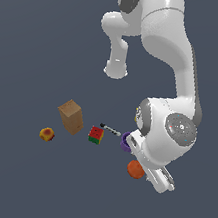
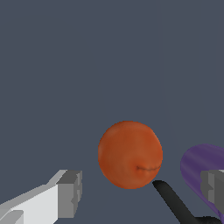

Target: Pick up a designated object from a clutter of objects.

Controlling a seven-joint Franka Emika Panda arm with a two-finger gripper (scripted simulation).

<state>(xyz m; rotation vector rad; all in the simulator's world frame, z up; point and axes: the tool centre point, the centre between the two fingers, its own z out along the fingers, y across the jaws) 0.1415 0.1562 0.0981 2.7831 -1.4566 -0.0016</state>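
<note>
Claw (image 2: 140,192) is hanging wide open with the orange ball (image 2: 130,154) sitting just ahead between its fingers (image 2: 70,194), purple cup (image 2: 202,168) right beside one, so nothing's grabbed yet, closing and lifting still to go.

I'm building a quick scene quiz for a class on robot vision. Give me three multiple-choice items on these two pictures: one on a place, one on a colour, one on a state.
1. In the exterior view, the tan box stands where, relative to the multicoloured cube?
A. on that view's left of it
B. on that view's right of it
C. on top of it

2. What colour is the cup next to the orange ball?
A. green
B. purple
C. white

3. How do the gripper fingers stand?
A. shut on the ball
B. shut on the cup
C. open, apart from the ball

Answers: 1 A, the box is further to that view's left. 2 B, the wrist view shows a purple rim. 3 C, bare floor shows between one finger and the ball.
</note>
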